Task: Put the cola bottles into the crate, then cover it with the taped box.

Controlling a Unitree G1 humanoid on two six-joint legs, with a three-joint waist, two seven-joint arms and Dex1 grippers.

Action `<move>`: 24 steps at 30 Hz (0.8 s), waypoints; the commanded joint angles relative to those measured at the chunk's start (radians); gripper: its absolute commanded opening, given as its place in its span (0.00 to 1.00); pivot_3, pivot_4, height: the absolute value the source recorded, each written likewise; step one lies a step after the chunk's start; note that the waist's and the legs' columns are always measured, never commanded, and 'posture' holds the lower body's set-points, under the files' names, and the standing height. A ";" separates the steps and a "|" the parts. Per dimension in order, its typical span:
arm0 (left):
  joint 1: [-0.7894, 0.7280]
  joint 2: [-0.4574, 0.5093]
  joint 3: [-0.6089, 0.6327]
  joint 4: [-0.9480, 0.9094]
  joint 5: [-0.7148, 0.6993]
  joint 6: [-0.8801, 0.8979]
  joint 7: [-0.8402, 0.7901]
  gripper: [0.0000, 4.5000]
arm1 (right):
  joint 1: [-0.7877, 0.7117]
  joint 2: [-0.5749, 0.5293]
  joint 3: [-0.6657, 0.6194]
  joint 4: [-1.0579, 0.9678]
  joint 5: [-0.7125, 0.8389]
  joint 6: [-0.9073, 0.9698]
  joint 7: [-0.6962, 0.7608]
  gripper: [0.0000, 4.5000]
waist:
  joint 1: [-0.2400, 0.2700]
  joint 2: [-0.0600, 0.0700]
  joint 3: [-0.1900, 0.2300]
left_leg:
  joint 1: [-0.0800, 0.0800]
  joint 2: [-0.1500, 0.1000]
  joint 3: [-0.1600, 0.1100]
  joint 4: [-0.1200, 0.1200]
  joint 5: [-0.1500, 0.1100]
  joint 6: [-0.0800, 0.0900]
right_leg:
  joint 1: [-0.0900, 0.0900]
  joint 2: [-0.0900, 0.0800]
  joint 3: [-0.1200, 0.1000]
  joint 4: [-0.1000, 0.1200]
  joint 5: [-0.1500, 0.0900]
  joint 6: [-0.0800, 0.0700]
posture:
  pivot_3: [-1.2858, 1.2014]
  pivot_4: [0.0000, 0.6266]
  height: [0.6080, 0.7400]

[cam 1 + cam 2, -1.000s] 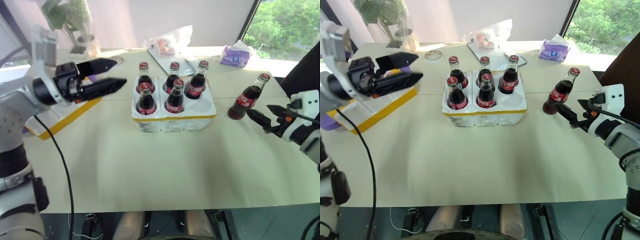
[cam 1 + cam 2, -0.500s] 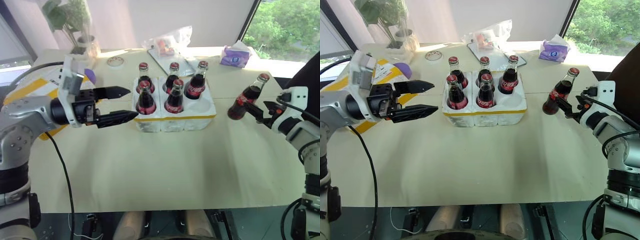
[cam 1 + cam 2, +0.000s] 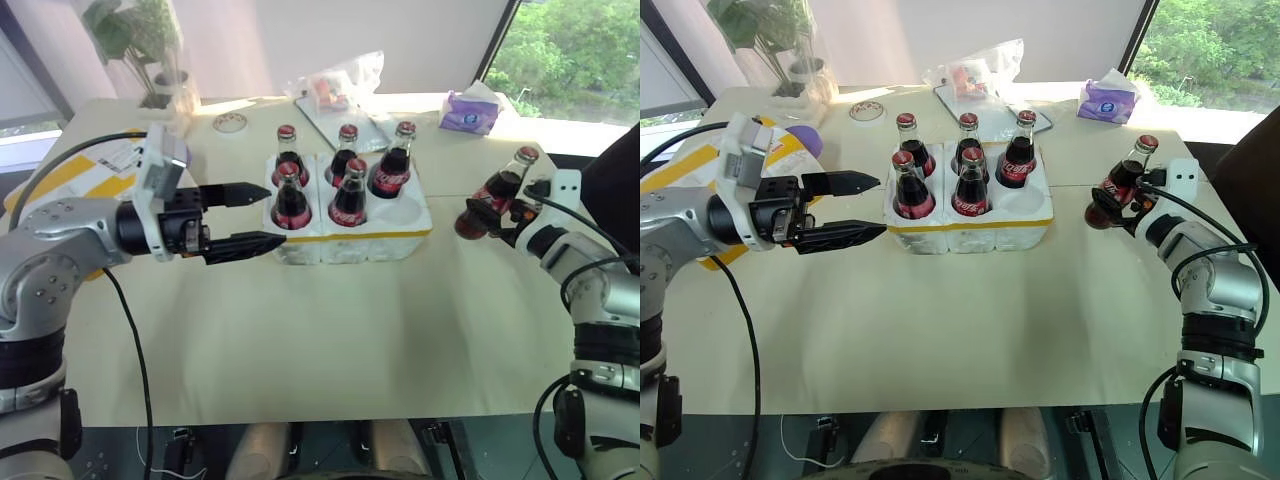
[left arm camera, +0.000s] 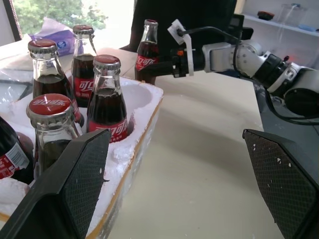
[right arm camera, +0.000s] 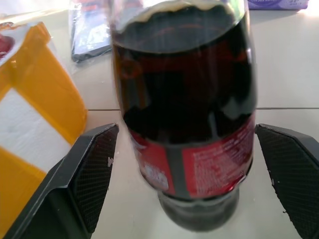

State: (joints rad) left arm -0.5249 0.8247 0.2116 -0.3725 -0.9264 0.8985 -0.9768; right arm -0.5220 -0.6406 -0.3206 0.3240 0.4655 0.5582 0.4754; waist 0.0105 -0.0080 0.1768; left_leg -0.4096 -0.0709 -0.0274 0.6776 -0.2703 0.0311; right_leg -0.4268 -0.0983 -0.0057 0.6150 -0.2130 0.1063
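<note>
If closed off-centre, your right gripper, fingers spread beside the bottle, may tip it; left gripper gapes.

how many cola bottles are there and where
6. Five stand in the crate: three in the back row, two in front. The sixth stands on the table between the right end effector's fingers.
</note>
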 commanded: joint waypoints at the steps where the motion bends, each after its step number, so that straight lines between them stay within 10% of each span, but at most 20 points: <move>1: -0.027 0.002 0.010 -0.015 -0.012 -0.021 0.004 1.00 | -0.023 -0.002 -0.022 -0.020 -0.007 -0.033 0.002 0.61 | 0.000 0.000 0.000 | 0.000 0.000 0.000 0.000 0.000 0.000 | 0.000 0.000 0.000 0.000 0.000 0.000 | 0.52 0.24 1.00; 13: -0.016 0.007 0.022 -0.005 -0.023 -0.022 0.015 1.00 | -0.058 0.018 -0.181 -0.381 0.357 0.170 0.039 0.61 | -0.001 0.012 0.008 | -0.001 0.000 0.000 -0.005 0.000 -0.001 | -0.003 0.000 0.000 0.000 0.002 0.004 | 0.52 0.24 1.00; 24: -0.010 0.003 0.025 -0.007 -0.026 -0.031 0.032 1.00 | -0.029 0.010 -0.032 -0.606 0.445 0.283 0.074 0.61 | 0.000 0.012 0.008 | 0.000 0.000 0.001 -0.010 0.002 -0.002 | -0.004 0.000 0.000 -0.002 0.002 0.004 | 0.52 0.24 1.00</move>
State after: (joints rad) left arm -0.5264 0.8241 0.2117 -0.3652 -0.9398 0.8852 -0.9508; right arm -0.5335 -0.6097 -0.3376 -0.2366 0.9147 0.8677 0.5428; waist 0.0103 0.0038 0.1845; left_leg -0.4093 -0.0709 -0.0268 0.6675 -0.2686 0.0289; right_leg -0.4308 -0.0983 -0.0056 0.6133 -0.2110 0.1101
